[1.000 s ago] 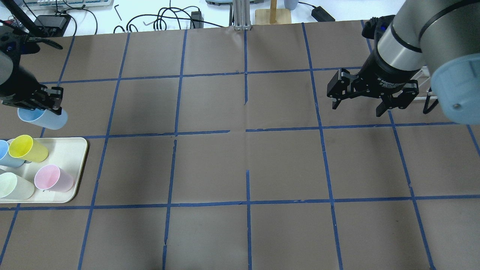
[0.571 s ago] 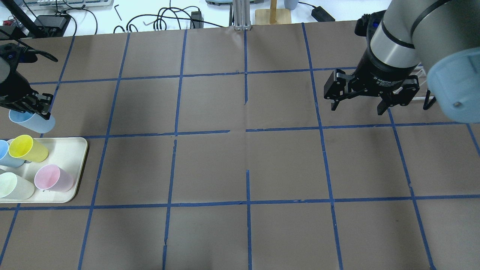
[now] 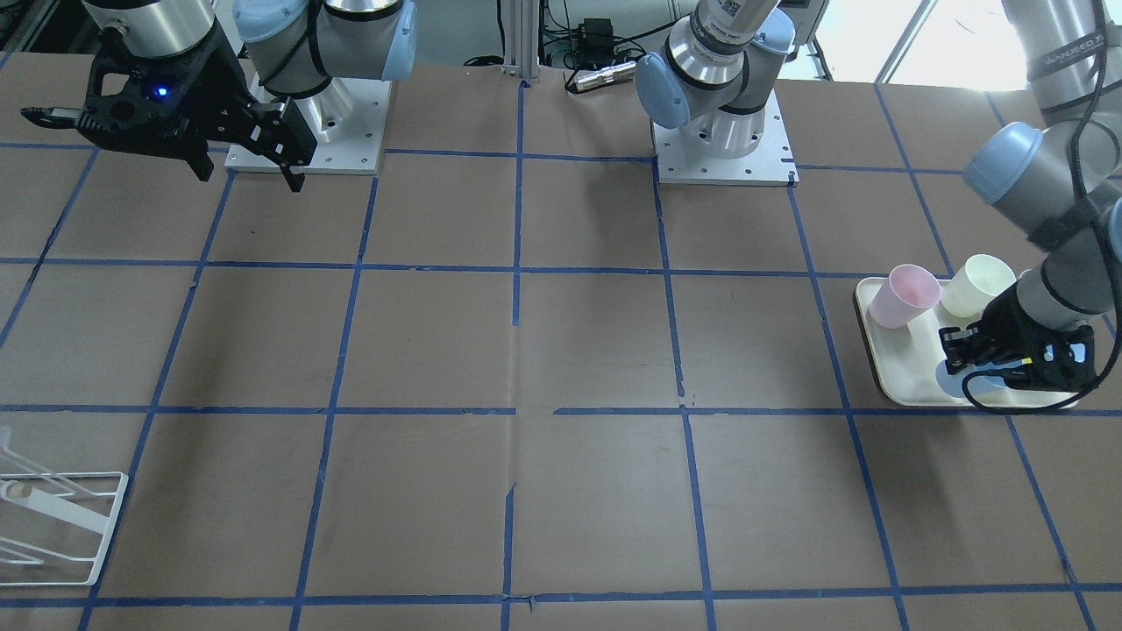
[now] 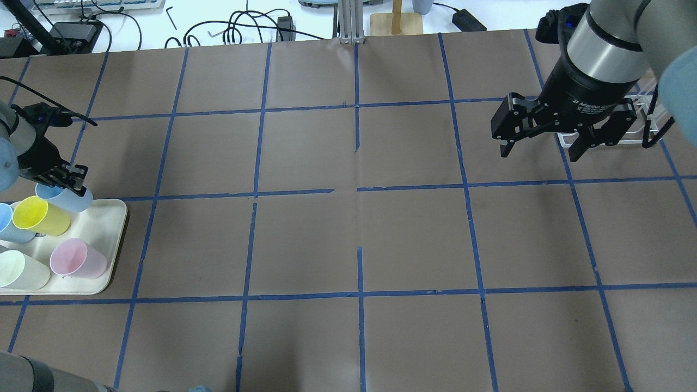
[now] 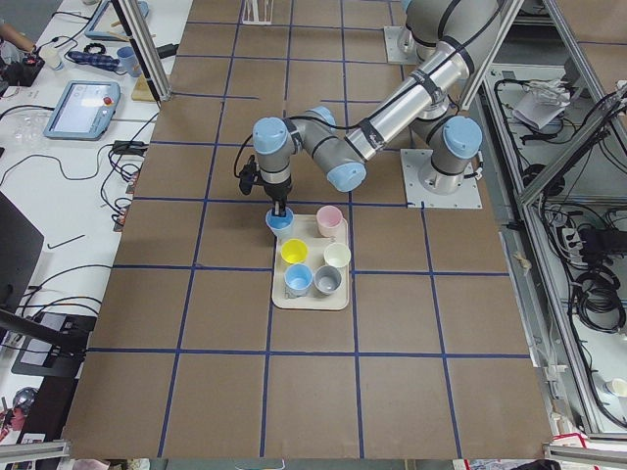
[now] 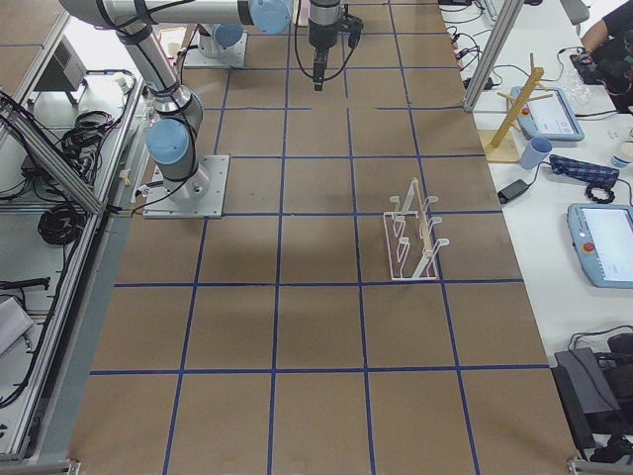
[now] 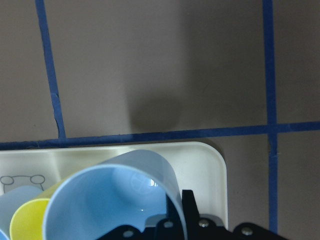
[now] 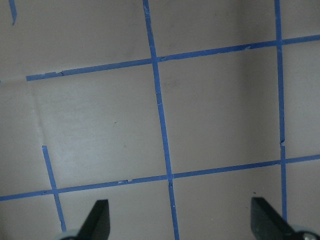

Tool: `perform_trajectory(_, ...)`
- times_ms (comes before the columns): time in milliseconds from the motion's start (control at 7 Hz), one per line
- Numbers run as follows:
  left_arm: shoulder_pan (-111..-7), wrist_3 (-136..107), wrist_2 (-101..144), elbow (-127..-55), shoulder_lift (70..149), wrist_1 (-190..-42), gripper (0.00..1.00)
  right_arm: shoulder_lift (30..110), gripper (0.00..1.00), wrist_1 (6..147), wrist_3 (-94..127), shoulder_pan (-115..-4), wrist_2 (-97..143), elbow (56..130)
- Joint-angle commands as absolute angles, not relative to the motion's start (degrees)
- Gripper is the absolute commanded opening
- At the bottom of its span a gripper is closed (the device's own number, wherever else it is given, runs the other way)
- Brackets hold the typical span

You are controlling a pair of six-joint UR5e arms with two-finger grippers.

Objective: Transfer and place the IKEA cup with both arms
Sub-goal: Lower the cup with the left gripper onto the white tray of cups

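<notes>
The task looks to be near its end. The left gripper (image 4: 54, 177) has its jaws closed on the wall of the pale blue cup (image 4: 64, 198) near the rim. It holds the cup tilted over the far corner of the cream tray (image 4: 103, 228), just beside the yellow cup (image 4: 41, 215) and the rest of the 5 other cups. I cannot tell whether the cup's base touches the tray. The right gripper (image 4: 539, 155) hangs well apart on the other side of the table, near a white wire rack (image 4: 642, 117), with its jaws spread wide and nothing between them. Nothing stands in the middle of the table, and only setting the cup down on the tray and letting go appear left to do.
</notes>
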State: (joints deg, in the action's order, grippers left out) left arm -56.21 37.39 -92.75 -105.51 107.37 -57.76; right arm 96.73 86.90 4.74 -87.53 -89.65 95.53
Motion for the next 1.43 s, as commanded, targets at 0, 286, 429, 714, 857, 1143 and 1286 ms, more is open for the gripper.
perform_trajectory(0,-56.2,37.3,-90.2,-108.0,107.2,-56.9,0.00,97.1,1.00,86.9,4.7,-87.6,-89.3,95.5)
perform_trajectory(286,-56.7,36.8,-90.4,-108.5,107.6,-56.9,0.00,97.0,1.00,86.7,4.8,-87.6,-89.6,95.4)
perform_trajectory(429,-56.3,37.1,-90.9,-109.3,108.0,-56.8,0.00,97.0,1.00,86.8,4.8,-87.6,-89.5,95.4)
perform_trajectory(714,-56.3,37.0,-91.4,-109.0,108.1,-55.7,1.00,97.0,1.00,86.7,4.7,-87.6,-89.6,95.5)
perform_trajectory(857,-56.5,36.9,-91.4,-108.7,106.6,-57.3,1.00,97.0,1.00,87.0,4.7,-87.7,-89.5,95.5)
perform_trajectory(1143,-57.7,33.4,-90.5,-101.6,103.7,-69.4,1.00,96.9,1.00,87.1,4.7,-87.6,-89.5,95.6)
perform_trajectory(1286,-59.1,32.8,-90.6,-99.6,102.4,-72.8,1.00,96.9,1.00,87.3,4.7,-87.6,-89.4,95.6)
